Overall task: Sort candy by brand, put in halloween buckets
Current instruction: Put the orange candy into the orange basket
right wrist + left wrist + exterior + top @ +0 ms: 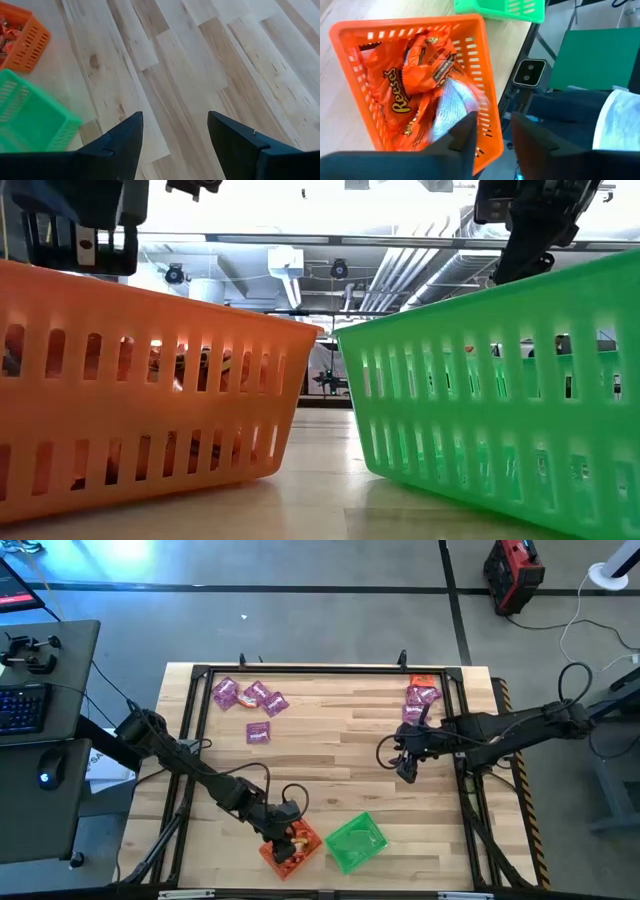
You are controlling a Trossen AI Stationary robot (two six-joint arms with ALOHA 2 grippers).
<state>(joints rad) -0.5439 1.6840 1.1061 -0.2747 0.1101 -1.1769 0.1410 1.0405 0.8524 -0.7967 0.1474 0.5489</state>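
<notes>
Orange basket (415, 85) sits right under the left end effector (492, 132), fingers parted, holding nothing, Reese's packets (400, 95) piled inside. Green basket (356, 842) beside it looks empty. Right end effector (407, 766) hovers wide open, closer to the purple candy (420, 700) at the table (330, 760) corner.

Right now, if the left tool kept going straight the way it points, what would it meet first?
Probably the orange-wrapped candy piled in the orange bucket; the left tool hangs over its rim, though depth is hard to judge.
</notes>
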